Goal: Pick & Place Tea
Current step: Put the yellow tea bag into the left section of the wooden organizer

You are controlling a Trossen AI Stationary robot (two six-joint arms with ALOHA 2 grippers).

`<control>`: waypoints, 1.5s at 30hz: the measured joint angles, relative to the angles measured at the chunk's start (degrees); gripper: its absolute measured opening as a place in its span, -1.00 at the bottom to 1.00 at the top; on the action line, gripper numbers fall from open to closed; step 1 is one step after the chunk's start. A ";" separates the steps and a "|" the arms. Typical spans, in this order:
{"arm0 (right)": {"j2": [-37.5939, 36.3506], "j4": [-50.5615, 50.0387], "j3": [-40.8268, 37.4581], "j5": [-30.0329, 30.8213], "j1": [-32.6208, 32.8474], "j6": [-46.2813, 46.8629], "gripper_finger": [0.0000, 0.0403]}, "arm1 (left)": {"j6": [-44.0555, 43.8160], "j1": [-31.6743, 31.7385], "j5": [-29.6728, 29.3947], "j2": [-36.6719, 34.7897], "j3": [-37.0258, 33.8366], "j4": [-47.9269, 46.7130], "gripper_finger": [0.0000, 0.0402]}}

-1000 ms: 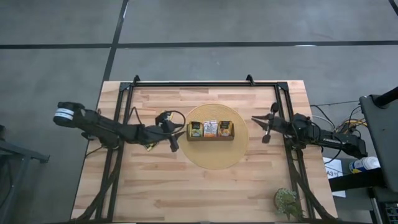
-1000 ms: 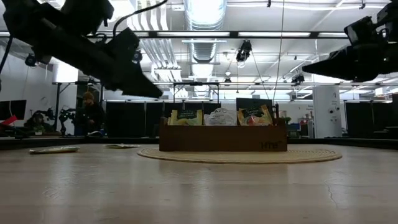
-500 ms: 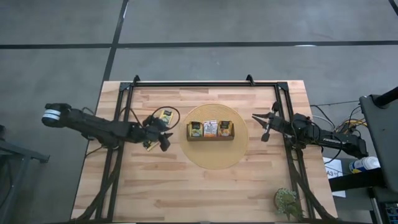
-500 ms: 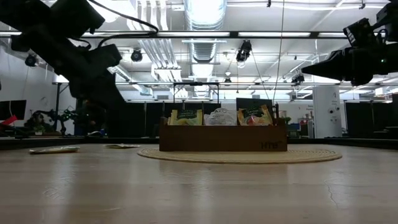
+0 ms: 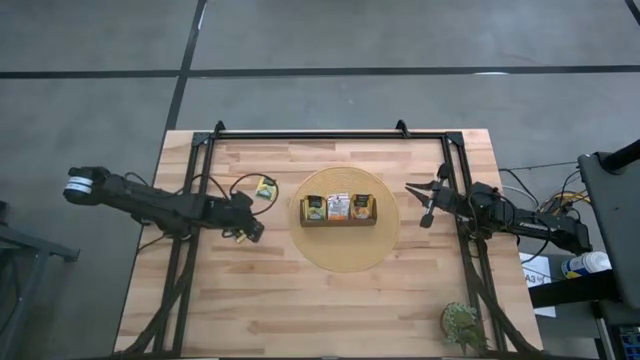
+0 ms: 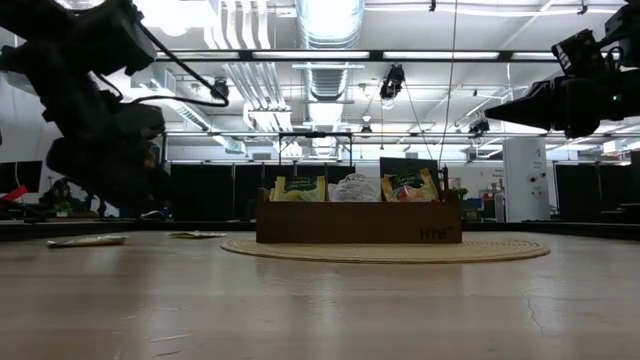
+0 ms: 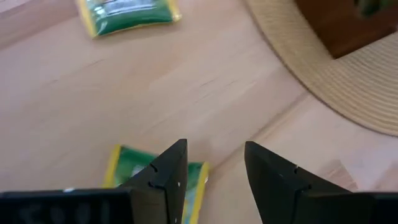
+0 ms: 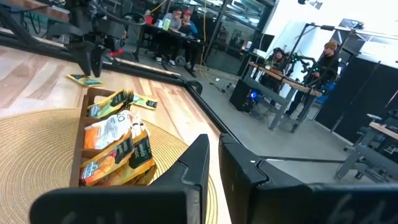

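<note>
The left gripper (image 5: 252, 231) hangs low over the surface (image 5: 300, 310), to the left of the round mat (image 5: 350, 258), and its fingers (image 7: 165, 180) stand open with nothing between them. Just under them lies a yellow-green tea packet (image 7: 127, 165), flat on the wood. In the left wrist view it shows beside and partly behind one finger, not centred in the gap, so the fingers probably must shift a little sideways before they go down. How its long axis runs against the fingers cannot be told, because much of it is hidden.

A second packet (image 5: 265, 188) lies farther off, toward the far edge of the surface. The wooden tray (image 5: 339, 222) on the mat already holds several packets in its three compartments.

The right gripper (image 5: 427, 207) waits in the air at the right side of the mat, fingers closed and empty. The left arm is clearly the nearer one to both loose packets.
</note>
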 joint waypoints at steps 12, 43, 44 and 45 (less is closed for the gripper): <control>0.00 0.00 0.00 0.00 0.00 0.01 -0.83 | -3.97 -1.51 -0.16 1.63 2.37 -5.89 -0.24; 0.00 -0.02 0.00 -0.02 0.00 0.04 -0.83 | -10.09 -4.89 3.44 15.69 7.88 -20.18 -0.24; 0.00 -0.02 0.00 -0.01 0.00 0.04 -0.83 | -9.72 -4.89 3.46 16.51 7.85 -19.88 -0.24; 0.00 -0.02 0.00 -0.02 0.00 0.04 -0.83 | -9.05 -4.89 3.55 17.33 7.82 -19.34 -0.24</control>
